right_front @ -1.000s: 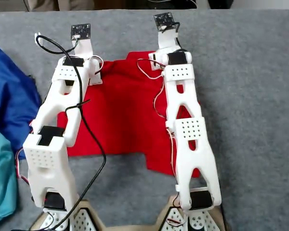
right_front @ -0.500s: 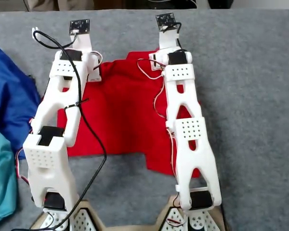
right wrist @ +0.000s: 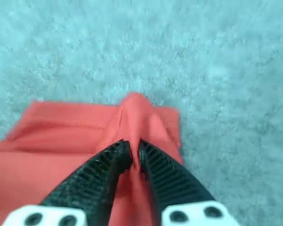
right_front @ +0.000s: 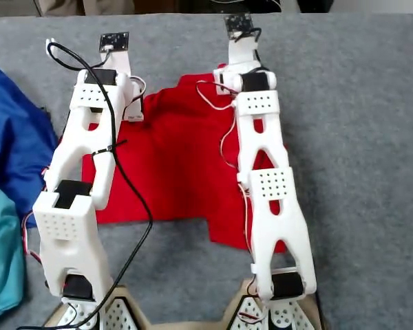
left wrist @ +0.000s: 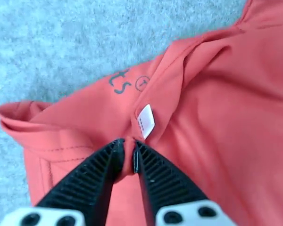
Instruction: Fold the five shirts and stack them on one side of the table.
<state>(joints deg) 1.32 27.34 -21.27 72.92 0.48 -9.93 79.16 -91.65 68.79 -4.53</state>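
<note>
While the red shirt [right_front: 172, 158] is gripped at its far edge by both arms, no fold can be counted as finished. It is spread nearly flat on the grey table [right_front: 358, 137] between and under the two arms, with its near edge uneven and one flap reaching toward the right arm's base.

The left gripper [left wrist: 127, 145] is seen clamped on a raised pinch of red cloth just beside the white label [left wrist: 146, 121] at the neck. The right gripper [right wrist: 133, 146] is likewise closed on a ridge of cloth close to a corner of the shirt, with bare table beyond it.

Little of the task is judged to be done. No folded shirt and no stack can be made out anywhere on the table. A blue shirt [right_front: 14, 137] and a teal shirt [right_front: 0, 254] are seen lying bunched and unfolded at the edge of the high view, on the left arm's side, close beside the red one. Three garments are counted; where the other two lie cannot be told.

The first fold of the red shirt is judged to be the step in hand, and the folding and stacking of every shirt are left to be carried out.
</note>
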